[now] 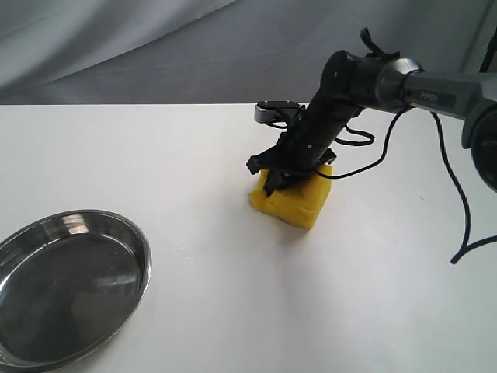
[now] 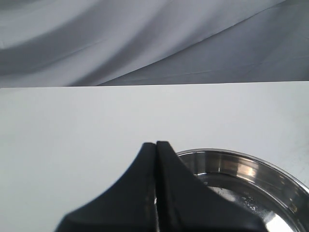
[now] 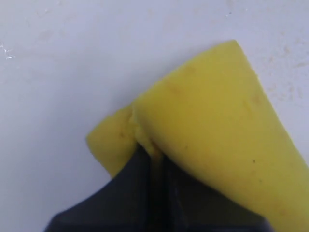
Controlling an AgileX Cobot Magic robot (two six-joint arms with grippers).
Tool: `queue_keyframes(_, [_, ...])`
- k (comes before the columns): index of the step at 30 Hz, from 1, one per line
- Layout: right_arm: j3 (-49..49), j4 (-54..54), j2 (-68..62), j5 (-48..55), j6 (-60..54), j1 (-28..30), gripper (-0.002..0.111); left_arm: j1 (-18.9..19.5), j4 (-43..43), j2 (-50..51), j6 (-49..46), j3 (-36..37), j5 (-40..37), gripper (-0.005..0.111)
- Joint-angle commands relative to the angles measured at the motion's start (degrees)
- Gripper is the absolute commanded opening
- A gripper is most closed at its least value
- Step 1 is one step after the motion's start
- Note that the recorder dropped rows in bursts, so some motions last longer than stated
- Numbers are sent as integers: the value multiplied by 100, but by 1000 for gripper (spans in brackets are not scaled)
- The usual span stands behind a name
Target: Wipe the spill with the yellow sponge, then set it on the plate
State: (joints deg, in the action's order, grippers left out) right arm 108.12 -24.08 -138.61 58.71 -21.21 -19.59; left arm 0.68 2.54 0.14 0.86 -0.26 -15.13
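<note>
The yellow sponge (image 1: 293,200) rests on the white table near the middle, pinched and squashed at its top by my right gripper (image 1: 286,177). In the right wrist view the sponge (image 3: 212,116) bulges round the shut black fingers (image 3: 140,169), faint orange marks on its face. The shiny steel plate (image 1: 133,233) lies at the near left corner. My left gripper (image 2: 156,145) is shut on nothing, hovering beside the plate's rim (image 2: 241,157). No orange blot shows; it may lie under the sponge.
Faint dried specks (image 1: 186,252) mark the table between plate and sponge. A grey cloth backdrop (image 1: 155,47) hangs behind the table's far edge. The right arm's cable (image 1: 458,194) loops down at the right.
</note>
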Motion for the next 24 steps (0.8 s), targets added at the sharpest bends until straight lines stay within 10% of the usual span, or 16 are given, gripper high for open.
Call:
queue_keyframes(1, [-135, 112, -276, 152, -342, 130, 0, -33, 24, -14, 27, 26, -8, 0])
queue_keyframes(24, [-135, -951, -276, 820, -2177, -1851, 0, -33, 24, -14, 27, 26, -8, 0])
